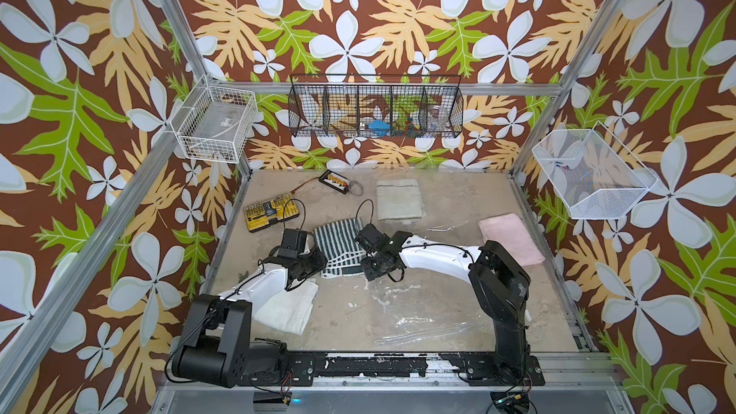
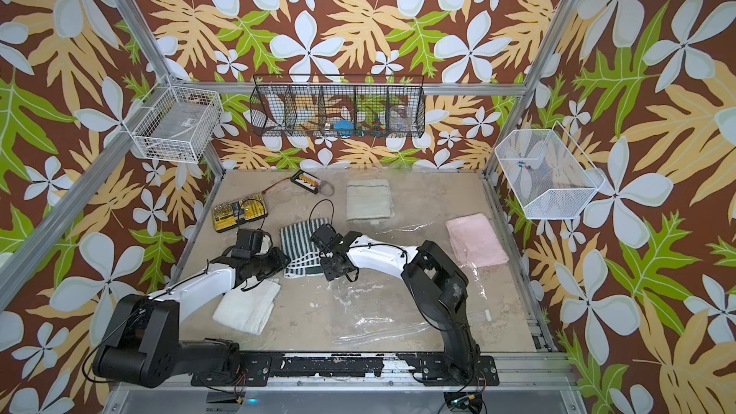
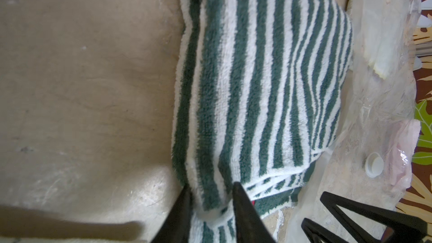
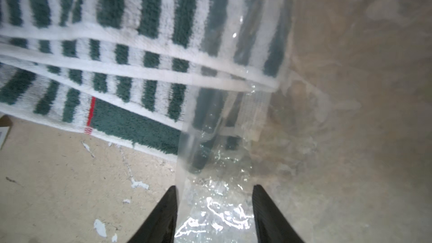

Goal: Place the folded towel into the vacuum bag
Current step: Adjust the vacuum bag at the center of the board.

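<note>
- The striped towel (image 1: 340, 244) lies folded on the table (image 1: 458, 197), between the two grippers.
- The left gripper (image 3: 211, 185) is opening around a bunched fold at one edge of that towel — cloth fills the gap between its fingers.
- The vacuum bag (image 1: 430, 326) lies spread flat beside the towel, toward the right arm; its clear film overlaps the towel's edge, and the white valve cap (image 3: 374, 164) faces up.
- The right gripper (image 4: 215, 186) has its jaws apart with crinkled bag film between them — whether it grips the film I cannot tell.
- A white towel (image 1: 286, 308) lies under the left arm.
</note>
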Available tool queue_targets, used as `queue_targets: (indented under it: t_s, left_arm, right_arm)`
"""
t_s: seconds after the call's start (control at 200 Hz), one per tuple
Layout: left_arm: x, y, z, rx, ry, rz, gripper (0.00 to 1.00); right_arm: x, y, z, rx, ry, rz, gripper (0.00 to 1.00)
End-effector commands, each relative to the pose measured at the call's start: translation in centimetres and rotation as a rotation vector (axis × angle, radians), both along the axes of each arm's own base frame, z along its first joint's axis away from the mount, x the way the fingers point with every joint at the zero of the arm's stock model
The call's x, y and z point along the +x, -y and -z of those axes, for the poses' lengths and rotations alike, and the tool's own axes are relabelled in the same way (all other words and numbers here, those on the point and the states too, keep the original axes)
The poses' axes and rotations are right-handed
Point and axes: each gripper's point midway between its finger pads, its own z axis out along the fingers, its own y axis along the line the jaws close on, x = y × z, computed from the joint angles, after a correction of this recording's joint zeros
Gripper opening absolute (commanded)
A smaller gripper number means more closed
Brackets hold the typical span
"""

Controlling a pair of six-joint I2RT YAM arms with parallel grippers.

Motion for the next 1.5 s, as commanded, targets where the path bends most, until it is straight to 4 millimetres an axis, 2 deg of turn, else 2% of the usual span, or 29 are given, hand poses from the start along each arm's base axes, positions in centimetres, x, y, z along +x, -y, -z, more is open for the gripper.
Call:
queue_targets:
  t_s: [0.0, 0.135, 0.235, 0.385, 0.51, 0.726, 0.836, 0.926, 1.041, 1.136, 1.221, 1.316, 1.411, 1.491]
  left_arm:
    - [-0.1, -0.6, -0.4, 0.043, 0.001, 0.006, 0.47]
    - [0.0, -0.9, -0.2, 0.066, 0.001, -0.001, 0.46]
    - [0.2, -0.4, 0.1, 0.038, -0.006, 0.012, 0.42]
    - [0.7, 0.0, 0.0, 0.02, 0.006, 0.022, 0.32]
    - [0.6, 0.2, -0.1, 0.008, 0.009, 0.027, 0.2]
    - [1.0, 0.4, -3.2, 0.0, 0.061, 0.039, 0.02]
    - [0.6, 1.3, -5.3, -0.057, 0.089, 0.066, 0.0]
    - [-0.5, 1.5, -6.5, -0.075, 0.096, 0.077, 0.0]
    - [-2.6, 1.5, -5.6, -0.095, 0.059, 0.084, 0.0]
    - [-4.3, 1.4, -3.3, -0.1, -0.007, 0.08, 0.0]
    - [-5.2, 1.3, -2.1, -0.103, -0.044, 0.078, 0.0]
    - [-5.2, 1.5, -1.9, -0.087, -0.042, 0.078, 0.0]
    - [-5.7, 1.8, -1.0, -0.069, -0.074, 0.084, 0.0]
    - [-6.1, 2.1, -0.2, -0.046, -0.095, 0.088, 0.0]
  right_arm:
    - [0.4, 0.9, 1.1, -0.026, -0.006, 0.015, 0.45]
    - [0.9, 1.9, 2.0, -0.028, -0.019, 0.038, 0.27]
    - [1.4, 3.0, 1.7, -0.035, -0.007, 0.059, 0.21]
    - [2.0, 4.1, 1.3, -0.034, -0.003, 0.075, 0.22]
    - [1.9, 3.6, 1.5, -0.012, -0.017, 0.069, 0.25]
    - [2.1, 3.7, 2.1, -0.01, -0.023, 0.077, 0.27]
    - [2.5, 4.0, 2.0, 0.005, -0.03, 0.09, 0.28]
    - [3.0, 4.5, 2.0, 0.011, -0.028, 0.104, 0.28]
    - [3.4, 4.7, 2.1, 0.021, -0.032, 0.109, 0.28]
    - [3.9, 4.2, 1.1, 0.038, -0.025, 0.101, 0.3]
    - [4.9, 3.4, -2.0, 0.081, 0.023, 0.097, 0.36]
    - [5.6, 2.0, -5.1, 0.139, 0.056, 0.079, 0.44]
    - [5.1, -0.8, -6.8, 0.173, 0.076, 0.02, 0.48]
    - [3.8, -3.5, -6.5, 0.187, 0.048, -0.04, 0.48]
